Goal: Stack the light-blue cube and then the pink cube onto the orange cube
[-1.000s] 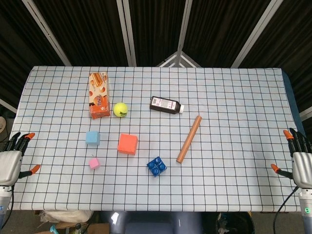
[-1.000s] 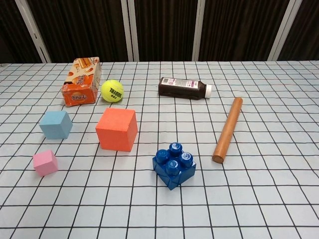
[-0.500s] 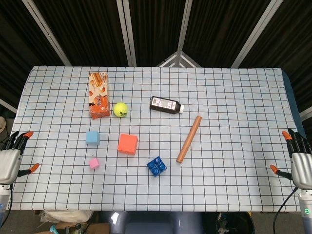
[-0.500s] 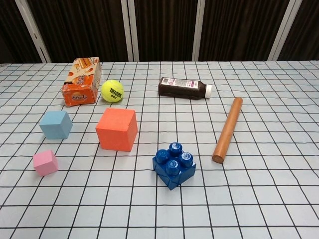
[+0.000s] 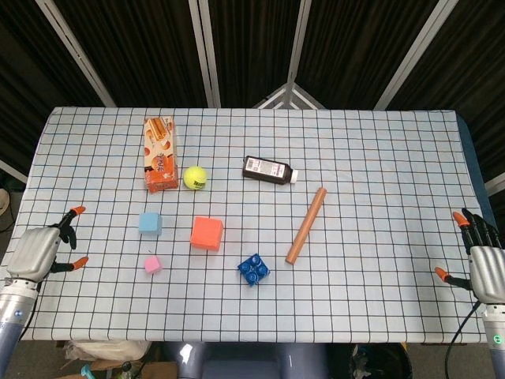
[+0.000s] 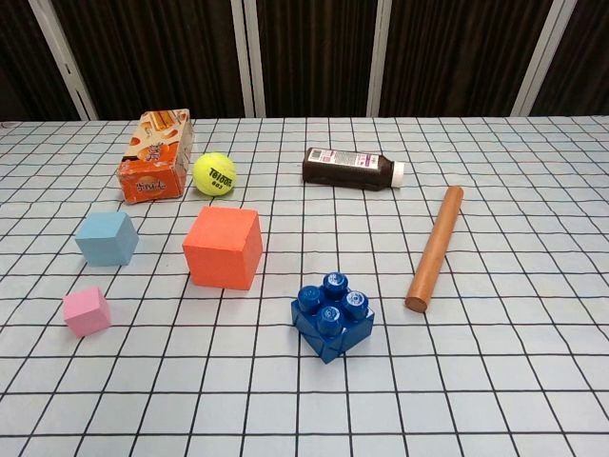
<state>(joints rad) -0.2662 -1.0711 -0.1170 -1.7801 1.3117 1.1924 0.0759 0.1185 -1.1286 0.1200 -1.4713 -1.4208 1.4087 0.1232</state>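
Resting on gridded cloth (image 5: 379,158): matte orange cube (image 5: 207,233), light-blue cube (image 5: 150,223), pink cube (image 5: 152,264); both robot hands released.

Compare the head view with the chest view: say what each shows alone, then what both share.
Head view only: the left hand and right hand, both open at the table's side edges, holding nothing. Chest view only: the "Teloon" print on the tennis ball. Both: the light-blue cube, pink cube and orange cube, all apart and unstacked, plus the snack box, dark bottle, wooden rod and blue brick.
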